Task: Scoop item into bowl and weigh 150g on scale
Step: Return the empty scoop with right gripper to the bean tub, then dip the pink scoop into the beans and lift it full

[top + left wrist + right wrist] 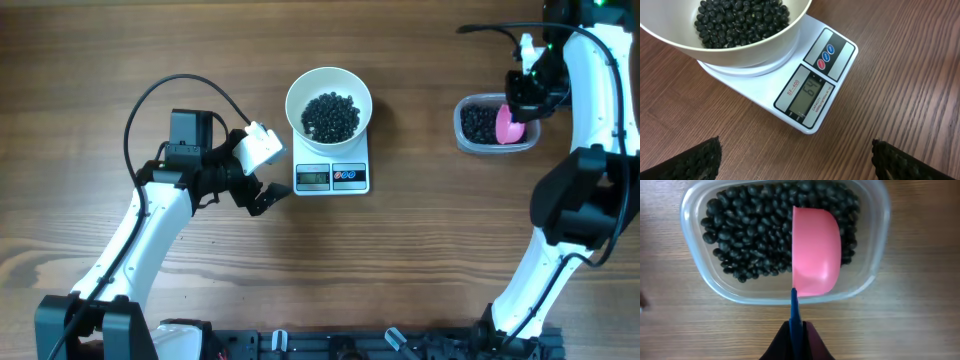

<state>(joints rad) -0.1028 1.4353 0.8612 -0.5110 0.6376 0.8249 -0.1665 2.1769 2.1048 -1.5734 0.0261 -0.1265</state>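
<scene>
Clamped tight, my right gripper (796,345) holds the pink scoop (815,252) over glossy black beans (750,235). Left gripper (795,160) gapes empty.

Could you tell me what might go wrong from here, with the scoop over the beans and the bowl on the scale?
1. The shut right gripper pinches only the thin blue handle of the pink plastic scoop, so it could twist while digging into the black beans in the clear plastic container and spill.
2. The open left gripper sits close to the white digital scale under the round white bowl; a nudge could upset its reading.
</scene>
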